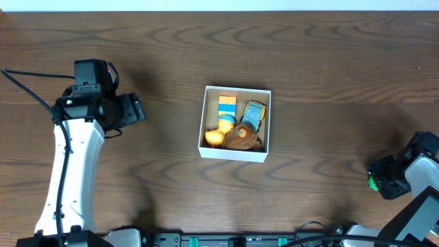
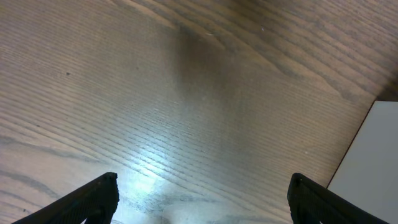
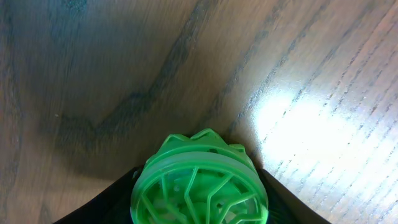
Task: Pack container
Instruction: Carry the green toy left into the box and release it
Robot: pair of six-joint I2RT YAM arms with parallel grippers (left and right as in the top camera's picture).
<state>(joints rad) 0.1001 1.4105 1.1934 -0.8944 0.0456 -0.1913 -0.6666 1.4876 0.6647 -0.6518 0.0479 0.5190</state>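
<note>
At the centre of the counter [image 1: 329, 82], the container [image 1: 233, 154] stands open with four toys inside: an orange-and-blue block [image 1: 227, 104], a blue-and-yellow toy [image 1: 253, 114] beside it, and a yellow toy [image 1: 218, 132] and a brown toy [image 1: 241, 138] along the near wall. Packing appears mostly done. One item is outstanding: a green ribbed toy [image 3: 199, 183], clamped in the right gripper [image 1: 384, 180] low over the counter, well apart from the container. The left gripper [image 2: 202, 186] hangs spread wide and empty. No other loose toys are visible.
</note>
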